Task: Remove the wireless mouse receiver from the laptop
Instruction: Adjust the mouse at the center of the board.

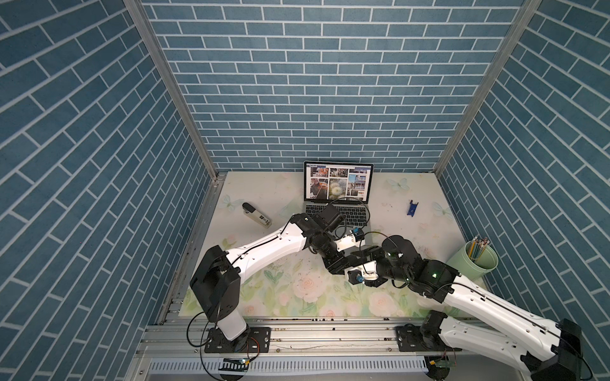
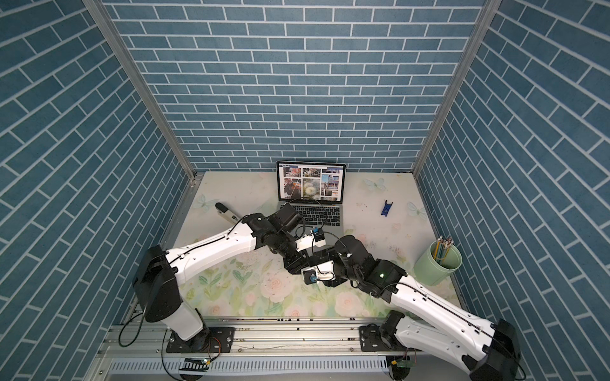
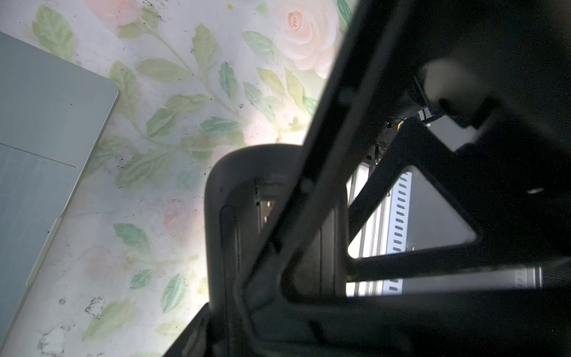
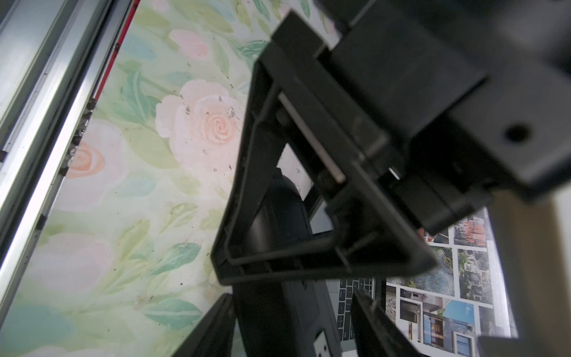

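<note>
L end effector [image 1: 333,265] by R end effector [image 4: 292,296]; green cup [image 1: 460,267] holds pencils [image 1: 478,247].

Lab test booth: brick-print walls [image 1: 82,165], aluminium frame [image 1: 297,333].

We see the left arm [image 1: 264,245] and right arm [image 1: 478,300] meeting before the laptop [image 1: 338,181], blocking its front; the bench [image 1: 389,198] toward the blue piece [image 1: 411,208] is free.

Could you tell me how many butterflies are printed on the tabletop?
3: one pale butterfly left of the silver-grey laptop, two right of it; the arms may hide more.
</note>
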Available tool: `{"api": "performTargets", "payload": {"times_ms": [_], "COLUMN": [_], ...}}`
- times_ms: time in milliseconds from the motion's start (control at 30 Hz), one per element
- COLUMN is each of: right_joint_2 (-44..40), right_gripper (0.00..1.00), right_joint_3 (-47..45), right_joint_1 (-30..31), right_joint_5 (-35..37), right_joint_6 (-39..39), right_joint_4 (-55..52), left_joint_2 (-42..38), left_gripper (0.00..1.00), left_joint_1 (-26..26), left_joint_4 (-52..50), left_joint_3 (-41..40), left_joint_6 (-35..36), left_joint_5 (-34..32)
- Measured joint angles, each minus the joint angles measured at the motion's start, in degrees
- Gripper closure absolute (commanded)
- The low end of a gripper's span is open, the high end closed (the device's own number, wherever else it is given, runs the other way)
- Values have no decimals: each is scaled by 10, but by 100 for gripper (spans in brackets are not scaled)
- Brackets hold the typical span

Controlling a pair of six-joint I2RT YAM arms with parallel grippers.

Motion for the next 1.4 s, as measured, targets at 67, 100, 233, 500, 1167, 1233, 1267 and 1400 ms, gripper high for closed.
{"api": "performTargets", "payload": {"times_ms": [67,100,233,500,1167,1233,1267,1400], "right_joint_2": [3,5,10,9,27,39,45,63], "right_gripper": [40,40,48,73,100,100,100,100], "right_joint_3": [-5,-8,-19,-27,-31,-31,-33,-52], "right_joint_1": [7,10,21,37,42,41,40,38], "right_joint_5": [16,27,56,91,80,79,79,87], "right_joint_6": [0,0,1,-26,21,37,49,99], "right_joint_4": [7,12,26,42,54,44,40,31], "left_joint_2": [0,0,0,0,-7,-18,-27,-72], "left_gripper": [46,46,46,46,0,0,1,0], "left_joint_1": [0,0,0,10,13,17,21,40], "left_joint_4": [-2,-3,-12,-24,-2,10,18,40], "left_joint_3": [0,1,9,14,22,18,13,-5], "left_joint_6": [0,0,0,-24,-5,-4,-4,-1], "left_joint_5": [1,2,8,27,4,-2,-6,-12]}}
